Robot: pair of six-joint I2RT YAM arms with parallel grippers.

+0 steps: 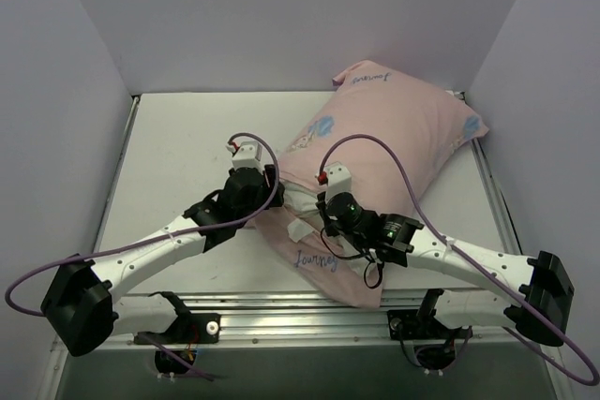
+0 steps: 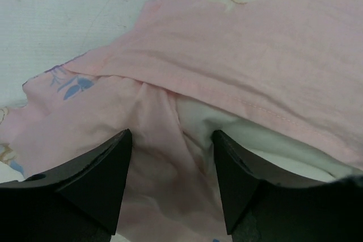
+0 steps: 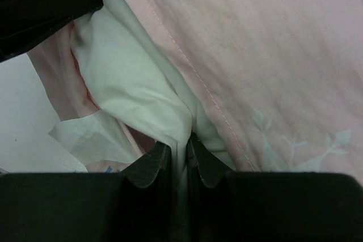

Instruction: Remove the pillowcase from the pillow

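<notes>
The pillowcase [image 1: 394, 138], pale pink side up with small blue script, lies diagonally from the back right toward the near middle, with the pillow inside. At its open end a bit of the white pillow [image 1: 301, 228] shows. My right gripper [image 1: 325, 205] is at that opening; in the right wrist view it [image 3: 178, 143] is shut on a fold of the white pillow [image 3: 136, 83], beside the pillowcase hem [image 3: 193, 72]. My left gripper [image 1: 270, 185] stands open at the opening's left side. Its wrist view shows loose pillowcase [image 2: 170, 157] between its fingers [image 2: 110, 179], unpinched, and the pillow [image 2: 244, 131] under the hem.
The white table [image 1: 187, 147] is walled on the left, back and right. A metal rail [image 1: 309, 311] runs along the near edge by the arm bases. Purple cables [image 1: 394, 161] loop from the grippers back along each arm.
</notes>
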